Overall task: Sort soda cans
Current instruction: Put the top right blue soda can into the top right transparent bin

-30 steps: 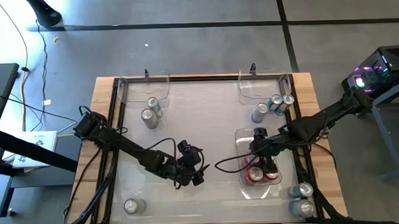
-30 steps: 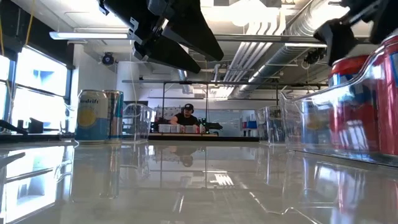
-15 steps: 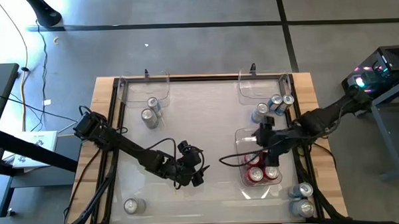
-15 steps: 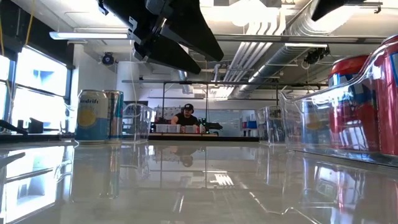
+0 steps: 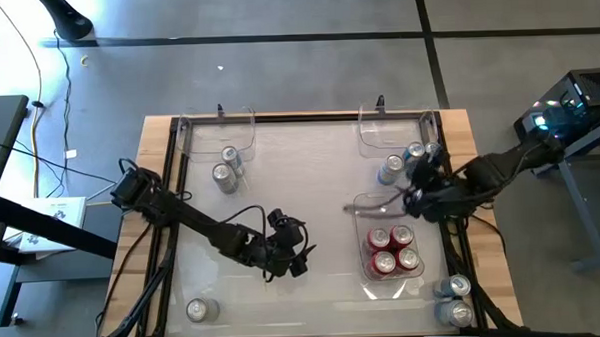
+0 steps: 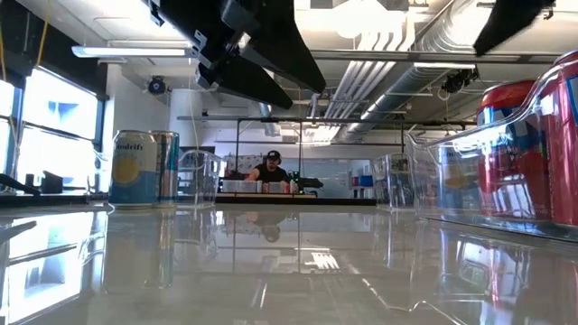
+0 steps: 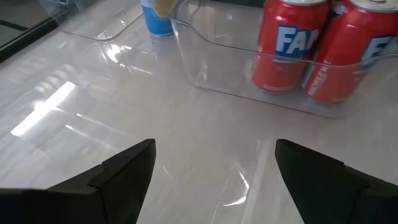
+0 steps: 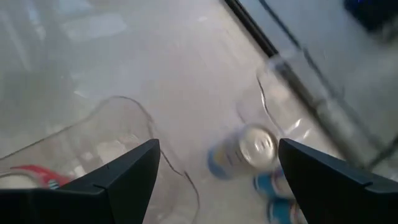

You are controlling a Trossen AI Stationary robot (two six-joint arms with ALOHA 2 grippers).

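Four red cans [image 5: 393,249] stand in the clear bin [image 5: 362,211] at right-centre; blue cans [image 5: 408,160] cluster near the far-right bin [image 5: 371,136]. The right gripper [image 5: 418,197] hovers between them, fingers spread, empty. Centre over one blue can, descend vertically, then close. The left gripper [image 5: 291,263] waits mid-table, spread.
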